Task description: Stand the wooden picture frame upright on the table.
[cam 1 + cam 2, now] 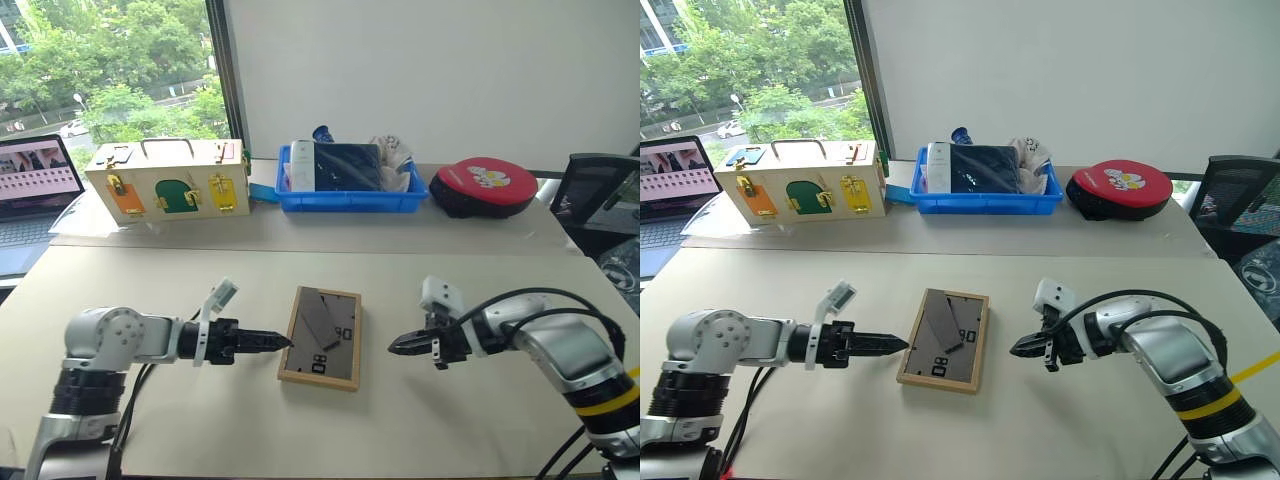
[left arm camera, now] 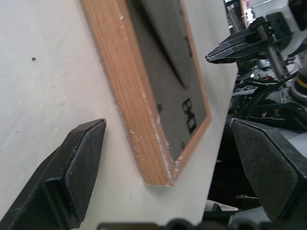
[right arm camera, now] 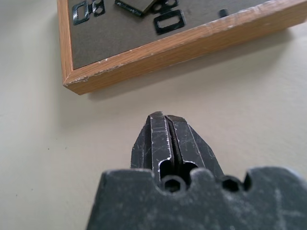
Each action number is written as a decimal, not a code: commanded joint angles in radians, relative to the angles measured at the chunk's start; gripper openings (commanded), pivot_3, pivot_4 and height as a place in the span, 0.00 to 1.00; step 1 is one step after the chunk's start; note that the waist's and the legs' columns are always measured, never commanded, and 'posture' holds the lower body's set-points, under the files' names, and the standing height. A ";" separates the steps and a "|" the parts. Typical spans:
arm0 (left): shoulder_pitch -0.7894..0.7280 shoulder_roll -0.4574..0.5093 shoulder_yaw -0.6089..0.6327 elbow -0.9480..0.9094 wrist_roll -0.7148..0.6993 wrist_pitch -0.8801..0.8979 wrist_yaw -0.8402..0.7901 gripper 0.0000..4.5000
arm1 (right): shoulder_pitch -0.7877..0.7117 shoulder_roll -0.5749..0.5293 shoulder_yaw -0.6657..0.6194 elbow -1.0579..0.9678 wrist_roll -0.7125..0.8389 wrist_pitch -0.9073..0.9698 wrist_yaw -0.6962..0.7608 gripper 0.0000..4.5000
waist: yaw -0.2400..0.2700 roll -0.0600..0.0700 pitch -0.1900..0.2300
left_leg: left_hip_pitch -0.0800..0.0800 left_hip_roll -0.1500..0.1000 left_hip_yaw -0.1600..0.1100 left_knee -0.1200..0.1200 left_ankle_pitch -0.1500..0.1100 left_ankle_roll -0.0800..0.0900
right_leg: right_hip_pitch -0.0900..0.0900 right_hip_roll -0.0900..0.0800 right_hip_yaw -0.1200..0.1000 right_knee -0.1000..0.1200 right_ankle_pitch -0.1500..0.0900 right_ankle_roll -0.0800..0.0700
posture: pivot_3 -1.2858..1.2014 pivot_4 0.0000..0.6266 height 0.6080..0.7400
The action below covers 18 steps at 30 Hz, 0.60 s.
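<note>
Right now you have the picture frame (image 1: 321, 338) lying flat on the table (image 1: 180, 275), back panel up, roughly midway between the two grippers. Its long sides run near-to-far with a slight tilt, and the stand lies folded flat against the grey back.

You have bare tabletop all round the frame: open room to its left and right, a wide clear band on the far side, and less room on the near side before the table's near edge. Along the far edge stand a wooden box (image 1: 167, 180) with coloured doors on the left, a blue tray (image 1: 347, 198) of odds and ends in the middle, and a red and black round case (image 1: 484, 187) on the right, all well apart from the frame. A laptop (image 1: 35, 172) sits off the far left corner.

Your left gripper (image 1: 283, 342) points rightward at the frame's left long edge, its tip just beside the wood; the left wrist view shows its fingers (image 2: 76, 163) spread wide, with the frame's near corner in line with the gap between them. Your right gripper (image 1: 394, 346) points leftward with its jaws pressed together, empty, near the frame's right edge but with a gap of bare table between.
</note>
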 commanded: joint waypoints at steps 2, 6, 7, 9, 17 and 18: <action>-0.003 -0.072 -0.029 -0.010 0.010 0.028 0.051 1.00 | -0.028 0.024 0.034 0.021 -0.062 -0.060 -0.011 0.00 | 0.009 0.000 0.000 | 0.000 -0.001 0.000 0.000 0.000 0.000 | 0.001 0.000 0.000 0.000 0.000 0.000 | 0.52 0.24 0.87; 0.004 -0.125 -0.033 -0.034 0.000 0.057 0.080 1.00 | -0.044 0.073 0.057 0.044 -0.089 -0.069 -0.029 0.00 | 0.019 0.000 -0.001 | 0.002 -0.001 0.000 0.001 0.000 0.000 | 0.003 -0.001 0.000 0.000 0.000 0.001 | 0.52 0.24 0.87; 0.001 -0.139 -0.026 -0.035 -0.003 0.065 0.088 1.00 | -0.049 0.086 0.062 0.049 -0.096 -0.069 -0.035 0.00 | 0.021 0.000 -0.001 | 0.003 -0.001 0.000 0.001 0.000 0.000 | 0.004 -0.001 0.000 -0.001 0.000 0.001 | 0.52 0.24 0.87; -0.004 -0.159 -0.014 -0.038 -0.007 0.077 0.101 1.00 | -0.053 0.107 0.069 0.057 -0.109 -0.071 -0.042 0.00 | 0.023 0.000 -0.001 | 0.004 -0.001 -0.001 0.001 0.000 0.000 | 0.006 -0.001 -0.001 -0.001 0.000 0.001 | 0.52 0.24 0.87; -0.019 -0.235 0.081 -0.011 -0.034 0.119 0.163 1.00 | -0.056 0.162 0.082 0.080 -0.151 -0.077 -0.049 0.00 | 0.013 -0.001 -0.001 | 0.013 -0.001 -0.001 -0.001 0.000 0.000 | 0.014 0.000 -0.001 -0.002 0.000 0.001 | 0.52 0.24 0.87; -0.018 -0.238 0.084 -0.012 -0.039 0.119 0.168 1.00 | -0.054 0.165 0.082 0.078 -0.153 -0.077 -0.049 0.00 | 0.011 -0.001 -0.001 | 0.013 -0.001 -0.001 -0.001 0.000 0.000 | 0.014 0.000 -0.001 -0.002 0.000 0.001 | 0.52 0.24 0.87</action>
